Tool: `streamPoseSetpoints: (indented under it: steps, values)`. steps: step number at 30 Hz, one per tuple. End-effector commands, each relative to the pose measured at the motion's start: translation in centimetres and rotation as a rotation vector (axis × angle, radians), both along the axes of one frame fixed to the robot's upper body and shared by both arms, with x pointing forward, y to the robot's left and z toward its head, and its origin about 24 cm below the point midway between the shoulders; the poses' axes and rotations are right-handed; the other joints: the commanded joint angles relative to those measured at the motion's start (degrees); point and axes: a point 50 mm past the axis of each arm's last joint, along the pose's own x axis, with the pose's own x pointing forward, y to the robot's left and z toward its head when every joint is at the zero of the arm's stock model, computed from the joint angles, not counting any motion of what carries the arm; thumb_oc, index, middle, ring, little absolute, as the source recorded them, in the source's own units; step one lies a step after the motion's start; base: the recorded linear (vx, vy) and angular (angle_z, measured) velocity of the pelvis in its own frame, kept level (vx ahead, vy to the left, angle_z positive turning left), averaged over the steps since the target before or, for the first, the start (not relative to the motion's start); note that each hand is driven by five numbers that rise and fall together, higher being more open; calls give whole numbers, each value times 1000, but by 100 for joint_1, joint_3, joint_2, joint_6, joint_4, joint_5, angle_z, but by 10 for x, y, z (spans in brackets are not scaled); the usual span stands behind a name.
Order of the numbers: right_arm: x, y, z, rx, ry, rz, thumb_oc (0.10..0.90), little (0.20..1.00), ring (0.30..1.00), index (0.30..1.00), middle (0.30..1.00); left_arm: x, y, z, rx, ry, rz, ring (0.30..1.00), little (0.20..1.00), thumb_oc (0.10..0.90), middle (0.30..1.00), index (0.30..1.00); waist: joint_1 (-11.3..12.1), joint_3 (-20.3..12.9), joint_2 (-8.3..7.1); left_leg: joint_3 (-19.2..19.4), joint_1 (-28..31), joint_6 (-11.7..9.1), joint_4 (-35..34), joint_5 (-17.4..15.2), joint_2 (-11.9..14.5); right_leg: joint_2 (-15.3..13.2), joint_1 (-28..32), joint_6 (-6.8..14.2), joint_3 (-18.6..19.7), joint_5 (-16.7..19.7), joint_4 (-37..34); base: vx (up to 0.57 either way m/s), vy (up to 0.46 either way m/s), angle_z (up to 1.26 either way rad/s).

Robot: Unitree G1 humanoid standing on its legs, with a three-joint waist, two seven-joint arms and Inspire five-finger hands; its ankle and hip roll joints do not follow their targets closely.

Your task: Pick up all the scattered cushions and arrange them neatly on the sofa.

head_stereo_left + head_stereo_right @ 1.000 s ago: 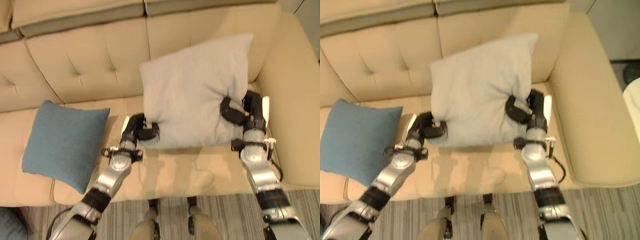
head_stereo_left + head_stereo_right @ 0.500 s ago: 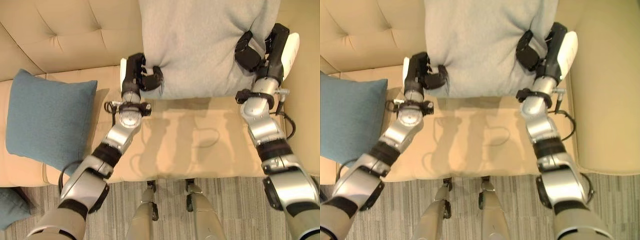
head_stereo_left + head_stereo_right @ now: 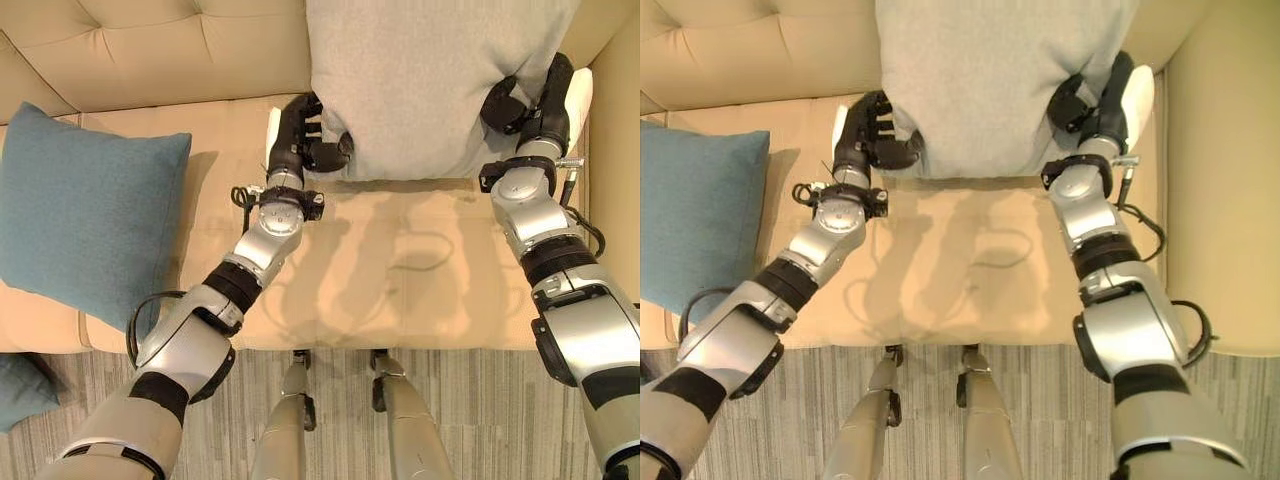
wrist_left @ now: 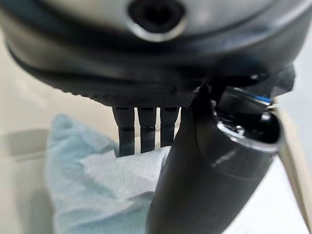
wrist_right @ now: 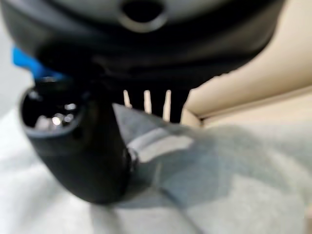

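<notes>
A light grey cushion stands against the beige sofa's backrest near its right end. My left hand pinches the cushion's lower left corner, thumb in front and fingers behind, as the left wrist view shows the grey cushion between them. My right hand is opening at the lower right edge of the grey cushion. A blue cushion lies on the sofa seat at the left, leaning slightly toward the backrest.
The sofa seat is bare between my arms. The right armrest rises just beside my right arm. On the striped floor at the lower left lies part of another blue cushion.
The grey cushion has gone further back against the backrest with both hands still on it. The camera has tilted down, shifting the whole scene.
</notes>
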Motion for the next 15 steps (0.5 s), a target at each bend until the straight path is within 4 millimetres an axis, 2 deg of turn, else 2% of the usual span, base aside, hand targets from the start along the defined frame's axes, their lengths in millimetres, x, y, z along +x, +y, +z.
streamPoseSetpoints:
  steps: [1, 4, 5, 6, 8, 10, 15]
  values:
    - [-15, 25, 81, -130, -291, 123, 800, 900, 900, 900, 900, -34, -49, 89, -121, -396, -286, 900, 900, 800, 900, 900, 11, -167, -289, 246, 694, -344, -85, -1019, -16, 128, 323, 330, 155, 234, -1099, -3, -4, 5]
    - [-15, 10, 64, -146, -240, 100, 800, 900, 900, 900, 900, -36, -47, 65, -142, -339, -309, 900, 900, 800, 900, 900, 25, -147, -270, 243, 736, -358, -85, -1004, -12, 122, 343, 313, 132, 196, -1041, -5, -6, 8]
    - [-15, 10, 63, -145, -239, 100, 800, 900, 900, 900, 900, -36, -47, 64, -142, -338, -309, 900, 900, 800, 900, 900, 27, -153, -272, 242, 737, -358, -85, -1005, -12, 121, 344, 313, 132, 194, -1040, -6, -2, 9]
    - [-17, 1, 49, -144, -209, 85, 800, 900, 900, 900, 900, -38, -44, 48, -190, -291, -315, 900, 900, 800, 900, 900, 35, -137, -252, 241, 765, -357, -85, -1005, -13, 109, 356, 305, 111, 153, -984, -6, 5, 7]
    - [-20, -11, 33, -138, -175, 59, 800, 900, 900, 900, 900, -41, -37, 32, -248, -245, -319, 900, 900, 800, 900, 900, 54, -100, -211, 235, 798, -357, -85, -1011, -15, 89, 354, 296, 94, 101, -897, -7, 3, 3]
    - [-25, -26, 21, -145, -150, 22, 800, 900, 900, 900, 900, -45, -27, 16, -251, -220, -323, 900, 900, 800, 900, 900, 85, -85, -186, 225, 817, -360, -85, -1005, -22, 62, 347, 280, 62, 51, -818, 0, 0, 0]
    - [-47, -65, -5, -131, -123, -61, 800, 900, 900, 900, 900, -54, 17, -12, -259, -186, -248, 900, 900, 800, 900, 900, 149, -100, -139, 230, 877, -362, -85, -1010, -41, 27, 407, 271, 36, 5, -771, -16, -4, 16]
